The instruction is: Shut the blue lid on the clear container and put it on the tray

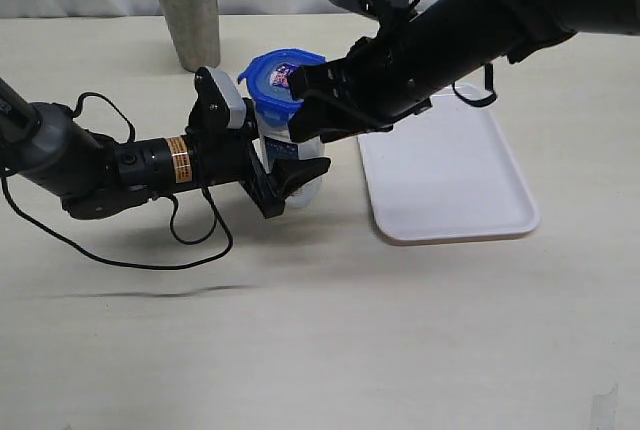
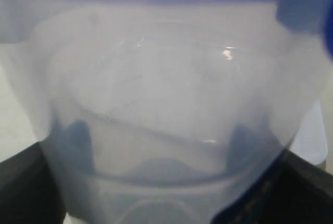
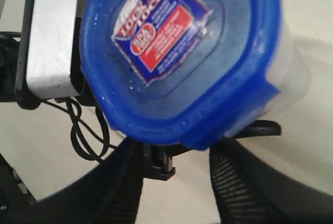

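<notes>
**Op:** Beige table (image 1: 320, 350), white curtain behind. I've got my left claw (image 1: 290, 165) clenched round the clear container (image 1: 315, 175), just beside the tray (image 1: 450, 180), off its rim.

**Spotter:** Pointing?

**Op:** Long axis near upright, blue lid (image 1: 270, 75) on top. At the lid, my right claw (image 1: 308, 102) is spread, gripping nothing. If I press off-centre, a flap may stay unlatched, or the container tips.

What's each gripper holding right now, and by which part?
The left gripper clamps the clear container around its lower body. The right gripper straddles the edge of the blue lid, jaws apart; no clear hold.
</notes>
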You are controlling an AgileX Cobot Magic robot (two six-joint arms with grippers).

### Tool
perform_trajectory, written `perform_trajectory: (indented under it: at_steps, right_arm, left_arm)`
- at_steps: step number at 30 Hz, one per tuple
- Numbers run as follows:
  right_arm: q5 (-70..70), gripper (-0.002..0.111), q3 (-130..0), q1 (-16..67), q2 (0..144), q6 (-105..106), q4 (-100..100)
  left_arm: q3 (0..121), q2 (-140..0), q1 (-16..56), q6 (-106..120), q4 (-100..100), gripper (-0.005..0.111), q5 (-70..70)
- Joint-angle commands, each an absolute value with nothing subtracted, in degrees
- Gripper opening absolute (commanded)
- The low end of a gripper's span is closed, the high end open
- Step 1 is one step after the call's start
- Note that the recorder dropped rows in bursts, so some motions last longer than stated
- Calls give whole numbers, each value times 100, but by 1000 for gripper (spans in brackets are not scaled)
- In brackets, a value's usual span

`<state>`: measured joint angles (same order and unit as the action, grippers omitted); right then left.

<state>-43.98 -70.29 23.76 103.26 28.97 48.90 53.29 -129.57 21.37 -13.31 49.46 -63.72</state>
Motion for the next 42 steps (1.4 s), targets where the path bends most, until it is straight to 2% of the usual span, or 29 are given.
perform_trajectory:
  at_steps: [1, 6, 15, 23, 28, 33, 36, 42]
  right_arm:
    - [-4179, 39, -6966, 2385, 10427, 3495, 5627]
    - [-4348, 39, -6966, 2385, 10417, 3533, 5462]
    - [-5505, 39, -7067, 2385, 10319, 3544, 4091]
    - [-5822, 39, -7067, 2385, 9776, 3587, 4065]
    - [-5669, 39, -7067, 2385, 9213, 3729, 3946]
    - [-4383, 40, -7125, 2385, 8638, 3851, 3552]
    - [-4299, 50, -7125, 2418, 8713, 3431, 3394]
    - [-4336, 50, -7135, 2829, 9297, 3637, 3310]
  left_arm:
    - [5280, -12977, 2203, -1206, 5412, 0, -6156]
    - [5280, -12977, 2203, -1206, 5423, 0, -6156]
    - [5280, -12977, 2203, -1206, 5371, 0, -6156]
    - [5280, -12977, 2203, -1206, 5473, 0, -6202]
    - [5280, -12977, 2067, -1206, 5800, 0, -6564]
    - [5280, -12977, 1764, -895, 6657, 0, -6996]
    - [5280, -12977, 1726, -105, 7168, 0, -6996]
    - [5280, -12977, 1726, 183, 7263, 0, -6996]
